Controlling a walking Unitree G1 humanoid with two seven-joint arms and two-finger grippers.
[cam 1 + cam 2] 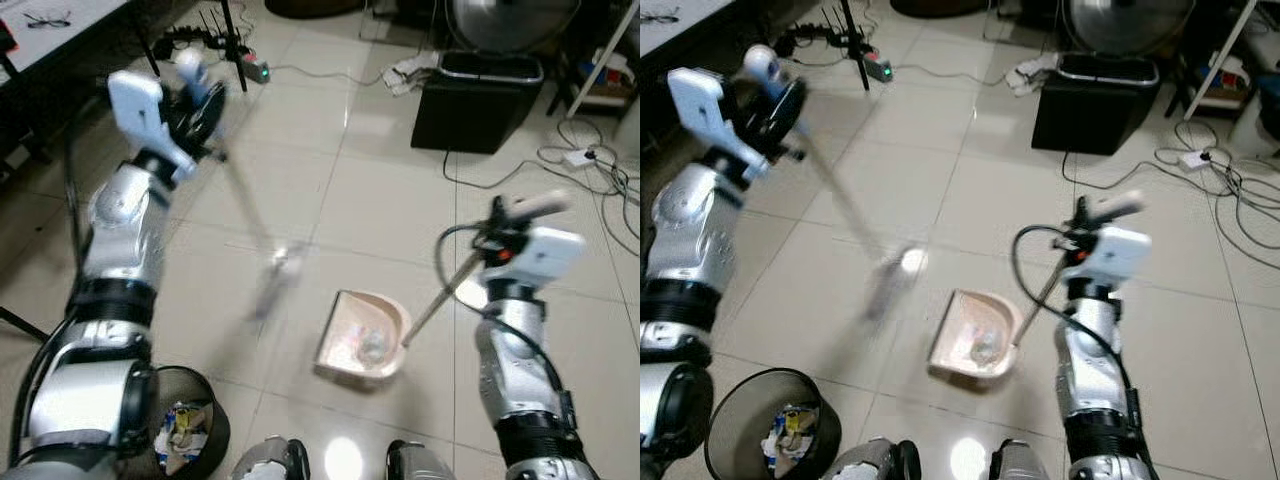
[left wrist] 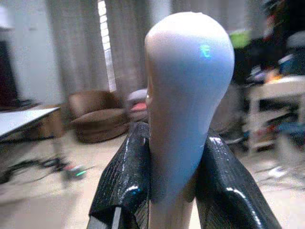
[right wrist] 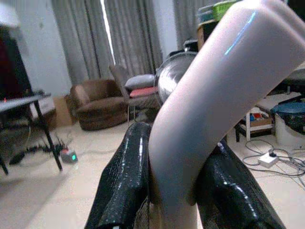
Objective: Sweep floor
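**Broom and dustpan in our grippers**

We hold the broom (image 1: pixel 240 205) in our left gripper (image 2: pixel 174 191), raised high on our left side. In the left wrist view both black fingers (image 2: pixel 126 181) press against the pale rounded handle top, so this gripper is clamped on the broom. The shaft slants down and to the right across the tiles, and the blurred brush head (image 1: pixel 272 280) is at the floor (image 1: pixel 370 200), just left of the dustpan (image 1: pixel 362 347).

Our right gripper (image 3: pixel 174 195) is clamped on the dustpan handle (image 3: pixel 214 86); the right wrist view shows the pale curved grip squeezed between the two fingers (image 3: pixel 125 176). From that gripper the thin rod (image 1: pixel 440 300) runs down and left to the pan's rear edge. The pan is pale pink and sits on the tiles in front of our feet (image 1: pixel 268 460), its open mouth turned toward the brush. Some small light debris lies inside it, though we cannot tell what it is.

A round black waste basket (image 1: pixel 735 420) with crumpled scraps inside stands on the floor near our left leg. Farther off, a black bin (image 1: pixel 478 100) stands by a fan (image 1: pixel 510 20), with dark cables (image 1: pixel 590 170) trailing over the tiles to its right. A power strip (image 1: pixel 255 70) lies near a table leg at the far left.
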